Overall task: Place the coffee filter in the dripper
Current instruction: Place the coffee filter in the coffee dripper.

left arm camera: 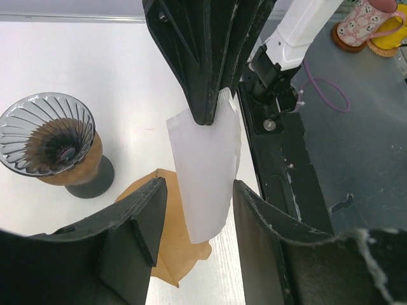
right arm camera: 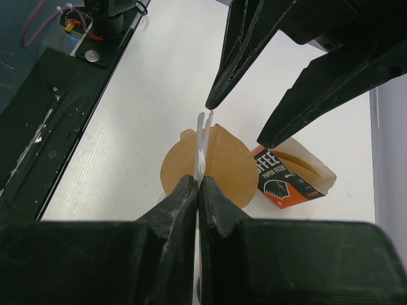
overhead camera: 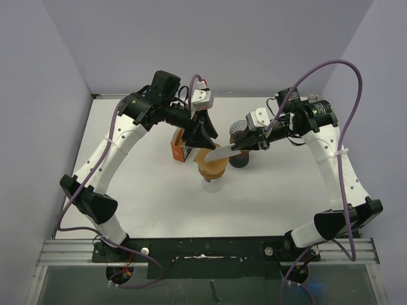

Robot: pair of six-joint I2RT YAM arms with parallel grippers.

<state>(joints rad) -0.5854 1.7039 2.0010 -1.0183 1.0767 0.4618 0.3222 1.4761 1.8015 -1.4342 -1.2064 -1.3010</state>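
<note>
A flat white coffee filter hangs in the air, pinched at one end by my right gripper, which is shut on it. It shows edge-on in the right wrist view as a thin white filter. My left gripper is open, its two fingers standing either side of the filter's free end. From above, the two grippers meet over the table's middle, the left gripper and the right gripper. The glass dripper, on a wooden collar and dark base, stands upright just beside them and holds no filter.
A brown object stands upright on a clear base under the held filter. An open orange filter box lies next to it, also seen as the box. Patterned mugs stand beyond the table's near rail.
</note>
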